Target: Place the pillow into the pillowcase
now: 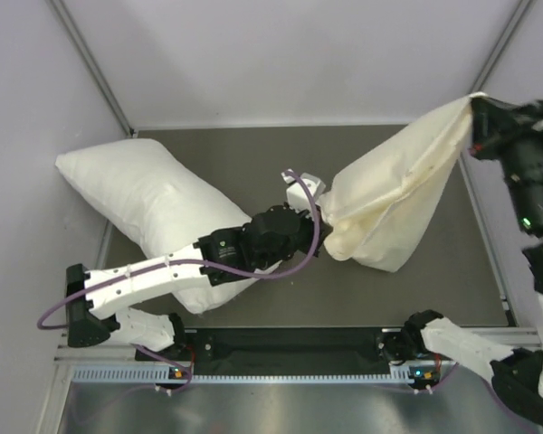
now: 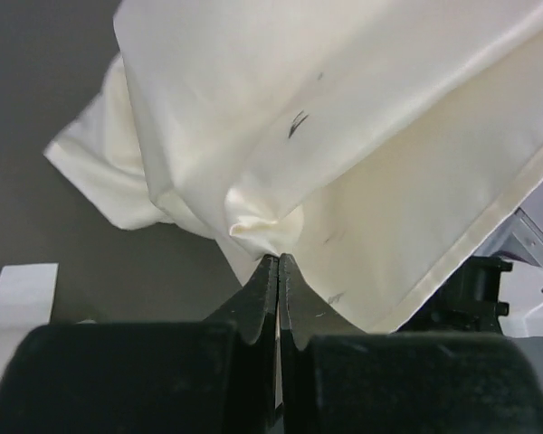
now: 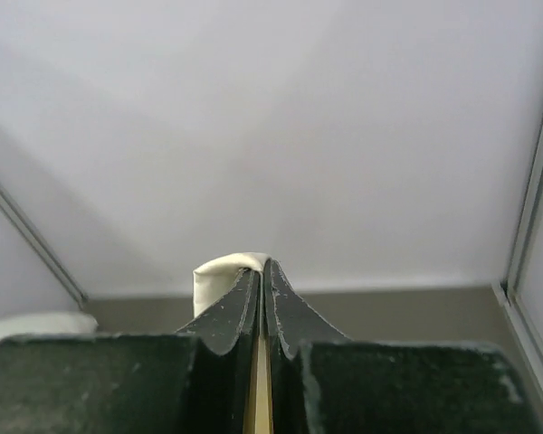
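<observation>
The plump white pillow (image 1: 149, 203) lies on the left half of the table; the left arm reaches over its near end. The cream pillowcase (image 1: 398, 194) hangs stretched between the two grippers, from mid-table up to the far right. My left gripper (image 1: 315, 201) is shut on a bunched fold at the pillowcase's lower left end; the left wrist view shows that pinched fold (image 2: 264, 231) right at the closed fingertips (image 2: 279, 262). My right gripper (image 1: 478, 113) is raised at the far right, shut on a corner of the pillowcase (image 3: 219, 276) that pokes out beside the fingertips (image 3: 261, 267).
White walls with metal frame posts (image 1: 95, 63) close in the dark table (image 1: 253, 154) at back and sides. A black rail (image 1: 290, 348) with the arm bases runs along the near edge. A white label (image 2: 18, 294) lies on the table at left in the left wrist view.
</observation>
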### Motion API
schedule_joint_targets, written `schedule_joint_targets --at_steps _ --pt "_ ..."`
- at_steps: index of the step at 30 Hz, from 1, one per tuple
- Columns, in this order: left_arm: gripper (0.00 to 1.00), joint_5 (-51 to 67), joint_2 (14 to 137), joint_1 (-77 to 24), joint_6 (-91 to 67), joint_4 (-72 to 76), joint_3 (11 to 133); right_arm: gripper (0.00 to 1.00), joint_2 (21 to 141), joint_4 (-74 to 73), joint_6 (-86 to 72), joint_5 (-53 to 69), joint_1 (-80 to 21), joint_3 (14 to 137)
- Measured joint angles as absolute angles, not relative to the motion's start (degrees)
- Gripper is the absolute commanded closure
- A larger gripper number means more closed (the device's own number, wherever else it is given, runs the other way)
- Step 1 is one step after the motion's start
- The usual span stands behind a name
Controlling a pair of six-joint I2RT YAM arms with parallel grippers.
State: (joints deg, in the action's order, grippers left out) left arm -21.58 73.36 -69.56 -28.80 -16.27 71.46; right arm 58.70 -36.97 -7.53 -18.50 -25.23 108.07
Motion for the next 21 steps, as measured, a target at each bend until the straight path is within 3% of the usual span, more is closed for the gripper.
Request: schedule_joint_targets --at_steps 9,15,21 --pt "1.00 -15.6 86.4 -78.1 -22.4 -8.3 83.4 1.00 36.2 -24.1 -3.5 -21.4 -26.1 109.8" --pt "1.00 -14.8 93.8 -84.0 -20.7 -4.3 90.6 1.00 35.4 -19.9 0.3 -28.6 -30.8 111.0" --pt "1.00 -15.8 94.2 -84.3 -23.5 -2.0 87.0 1.00 42.4 -22.9 4.1 -35.0 -42.5 116.8"
